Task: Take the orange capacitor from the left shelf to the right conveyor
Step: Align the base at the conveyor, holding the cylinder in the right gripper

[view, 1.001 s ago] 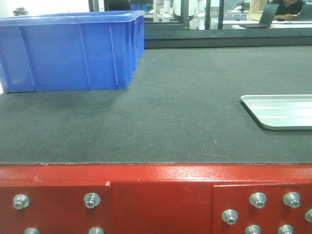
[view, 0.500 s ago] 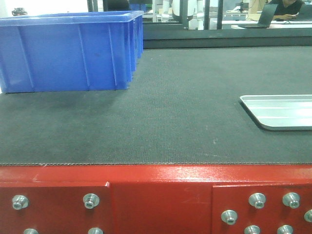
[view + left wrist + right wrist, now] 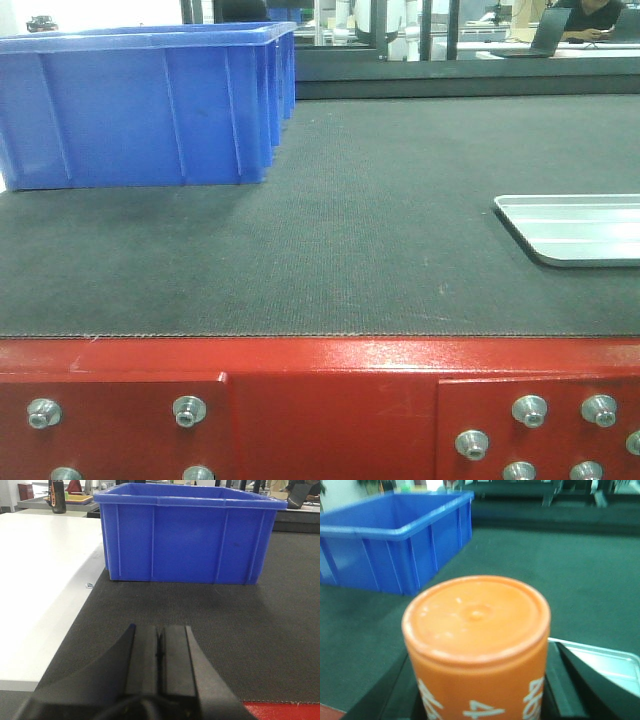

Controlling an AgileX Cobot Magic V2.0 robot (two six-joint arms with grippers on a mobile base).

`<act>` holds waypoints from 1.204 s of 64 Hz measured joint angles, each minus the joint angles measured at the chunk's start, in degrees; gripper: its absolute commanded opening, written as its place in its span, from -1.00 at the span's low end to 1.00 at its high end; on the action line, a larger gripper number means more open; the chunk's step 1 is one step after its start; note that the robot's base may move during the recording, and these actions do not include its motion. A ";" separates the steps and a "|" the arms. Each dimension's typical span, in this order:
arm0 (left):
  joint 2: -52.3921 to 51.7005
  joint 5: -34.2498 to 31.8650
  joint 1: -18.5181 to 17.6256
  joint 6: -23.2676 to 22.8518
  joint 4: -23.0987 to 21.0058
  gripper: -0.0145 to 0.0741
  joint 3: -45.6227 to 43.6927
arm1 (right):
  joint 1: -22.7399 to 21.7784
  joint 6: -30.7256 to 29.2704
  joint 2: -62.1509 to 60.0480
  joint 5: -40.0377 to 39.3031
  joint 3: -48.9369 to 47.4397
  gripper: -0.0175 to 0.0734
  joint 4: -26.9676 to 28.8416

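Observation:
The orange capacitor (image 3: 476, 630), an orange cylinder with white print on its side, fills the right wrist view. My right gripper (image 3: 480, 692) is shut on it, one dark finger on each flank, and holds it above the right conveyor (image 3: 560, 575) near the belt's front edge. In the left wrist view my left gripper (image 3: 160, 632) is shut with nothing between its pads. It hovers in front of the conveyor belt (image 3: 250, 630), pointing at a blue bin. The front view shows the dark belt (image 3: 380, 220) and its red bolted frame (image 3: 320, 400), but no gripper. The left shelf is out of view.
A large blue plastic bin (image 3: 140, 100) stands on the belt at the back left and is also in the wrist views as the blue bin (image 3: 185, 535) and the blue bin (image 3: 395, 535). A flat silver tray (image 3: 575, 228) lies at the right. A white table (image 3: 40, 580) adjoins the belt's left side.

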 measured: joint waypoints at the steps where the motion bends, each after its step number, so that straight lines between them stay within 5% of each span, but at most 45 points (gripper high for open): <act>1: 0.00 0.00 0.00 0.00 0.00 -0.96 0.00 | 0.00 0.00 1.29 -0.70 -0.15 -0.31 0.00; 28: 0.00 0.00 0.00 0.00 0.00 -0.96 0.00 | -0.90 0.00 35.00 -25.92 -4.29 -0.31 -0.10; 52: 0.00 0.00 0.00 0.00 0.00 -0.96 0.00 | -16.25 0.00 47.14 -35.37 -4.29 -0.31 -5.84; 77: 0.00 0.00 0.00 0.00 0.00 -0.96 0.00 | -23.20 0.00 61.43 -59.62 -0.03 -0.31 -10.15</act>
